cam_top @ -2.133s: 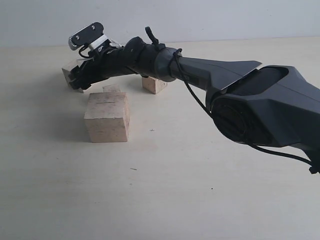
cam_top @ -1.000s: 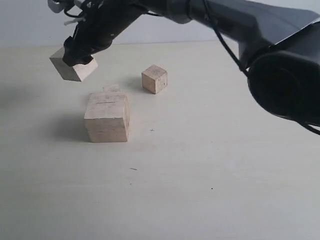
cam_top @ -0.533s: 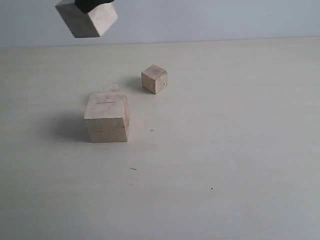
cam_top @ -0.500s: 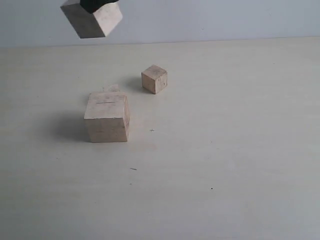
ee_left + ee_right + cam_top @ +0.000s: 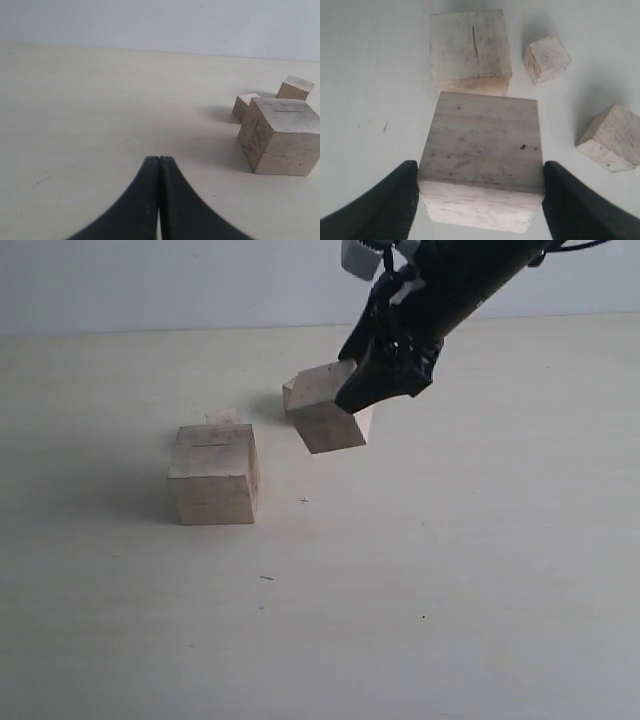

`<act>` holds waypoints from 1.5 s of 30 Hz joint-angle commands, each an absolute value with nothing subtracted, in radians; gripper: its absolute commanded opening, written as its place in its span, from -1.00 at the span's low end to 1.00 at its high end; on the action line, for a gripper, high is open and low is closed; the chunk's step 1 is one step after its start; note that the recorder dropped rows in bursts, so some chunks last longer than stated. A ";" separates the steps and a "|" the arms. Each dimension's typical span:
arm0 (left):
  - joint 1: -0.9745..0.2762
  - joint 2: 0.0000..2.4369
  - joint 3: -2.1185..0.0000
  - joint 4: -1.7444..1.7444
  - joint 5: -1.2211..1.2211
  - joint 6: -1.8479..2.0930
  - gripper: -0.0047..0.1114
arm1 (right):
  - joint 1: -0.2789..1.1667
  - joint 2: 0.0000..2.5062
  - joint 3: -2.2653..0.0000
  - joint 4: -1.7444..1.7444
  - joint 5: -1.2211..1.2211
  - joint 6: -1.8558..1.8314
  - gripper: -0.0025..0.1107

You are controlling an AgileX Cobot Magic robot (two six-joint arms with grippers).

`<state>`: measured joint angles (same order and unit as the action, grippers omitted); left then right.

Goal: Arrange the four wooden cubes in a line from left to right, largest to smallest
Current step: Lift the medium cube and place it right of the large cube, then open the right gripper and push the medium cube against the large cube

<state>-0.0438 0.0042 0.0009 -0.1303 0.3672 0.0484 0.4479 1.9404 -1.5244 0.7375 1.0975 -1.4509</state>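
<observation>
The largest cube (image 5: pixel 213 475), with a thin slit on top, rests on the table; it also shows in both wrist views (image 5: pixel 280 137) (image 5: pixel 470 50). Just behind it sits the smallest cube (image 5: pixel 223 417) (image 5: pixel 547 58) (image 5: pixel 245 106). My right gripper (image 5: pixel 385 380) (image 5: pixel 480 167) is shut on the second-largest cube (image 5: pixel 330 420) (image 5: pixel 482 155), which hangs tilted above the table to the right of the largest. A smaller cube (image 5: pixel 612 131) (image 5: pixel 295 87) stands behind the held one and is mostly hidden in the exterior view. My left gripper (image 5: pixel 159 159) is shut and holds nothing, well away from the cubes.
The pale table (image 5: pixel 450 570) stretches bare to the right and toward the front. A plain wall (image 5: pixel 150 280) closes the back. A few small dark specks (image 5: pixel 267 578) mark the table top.
The right arm carried the held cube from high at the upper left down and rightward; it now hangs low, right of the largest cube. The other cubes have not moved.
</observation>
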 commanded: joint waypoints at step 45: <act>-0.051 0.000 0.000 -0.133 0.360 0.044 -0.92 | 0.466 2.266 -1.492 0.984 0.987 -1.839 0.31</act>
